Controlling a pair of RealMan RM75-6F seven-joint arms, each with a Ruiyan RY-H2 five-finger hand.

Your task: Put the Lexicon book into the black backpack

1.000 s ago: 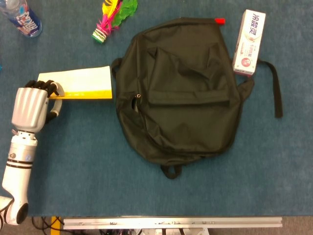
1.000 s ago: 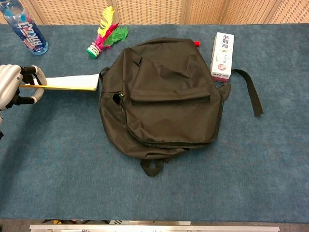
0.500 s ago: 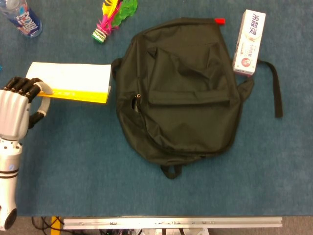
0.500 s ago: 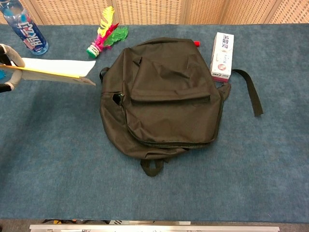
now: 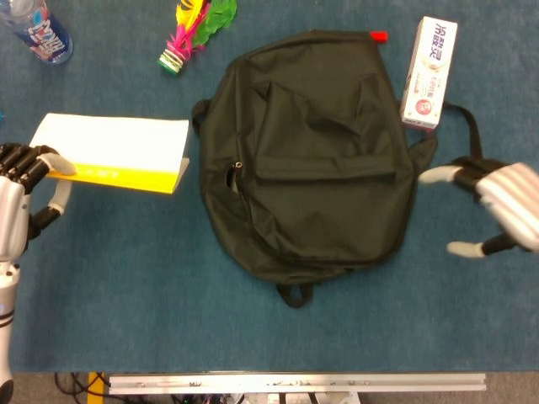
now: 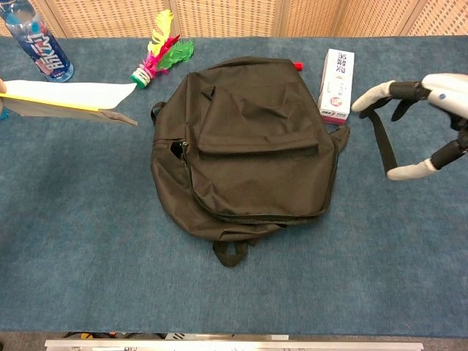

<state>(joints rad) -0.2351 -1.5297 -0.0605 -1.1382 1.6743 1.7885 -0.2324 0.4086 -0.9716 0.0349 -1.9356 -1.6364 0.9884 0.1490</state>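
The tabletop (image 5: 126, 286) is covered in blue carpet-like cloth. Its largest item is the black backpack (image 5: 312, 151), lying flat at the centre with its front pocket facing up and its strap (image 5: 473, 151) trailing to the right. A short gap shows at the zipper on its left edge; otherwise the main compartment appears closed, so I judge that no opening wide enough for a book is available yet.

The Lexicon book (image 5: 114, 151) is just to the left of the backpack, not touching it. In the chest view it sits tilted and raised off the tabletop. My left hand (image 5: 18, 202) grips its outer end, with dark fingers over the top edge and the thumb on the yellow strip.

My right hand (image 6: 428, 124) is beside the backpack's right side, near the strap, with fingers spread and nothing between them.

Smaller items lie along the far edge: a white toothpaste box (image 5: 429, 71) just beside the backpack's upper right, a water bottle (image 5: 38, 29) at far left, and a feathered shuttlecock (image 5: 189, 34).

Step in hand: book held, bag not opened. Next move, as I judge it: the right hand must steady or open the backpack at the zipper, then the left hand brings the book across and slides it in edge first.
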